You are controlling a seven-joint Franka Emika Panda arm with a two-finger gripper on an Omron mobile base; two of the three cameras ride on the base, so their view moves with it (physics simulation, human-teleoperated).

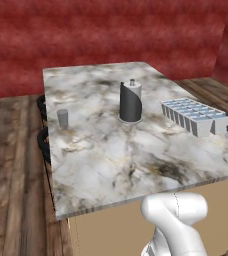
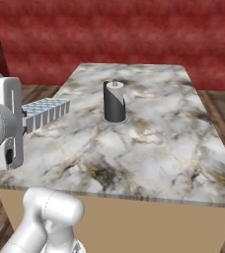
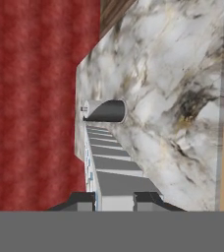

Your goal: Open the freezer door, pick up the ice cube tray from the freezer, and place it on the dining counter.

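The claw [image 3: 114,201] pinches the near end of the tray [image 1: 195,116], which hangs just above the counter [image 1: 111,150] near its side edge, beside the towel holder [image 1: 130,102]. Lowering it level until flat, then releasing, should avoid tipping.

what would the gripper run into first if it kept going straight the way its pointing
Beyond the ice cube tray clamped in the gripper, probably the paper towel holder, which sits in line past the tray's far end. Depth is unclear; it may pass beside it.
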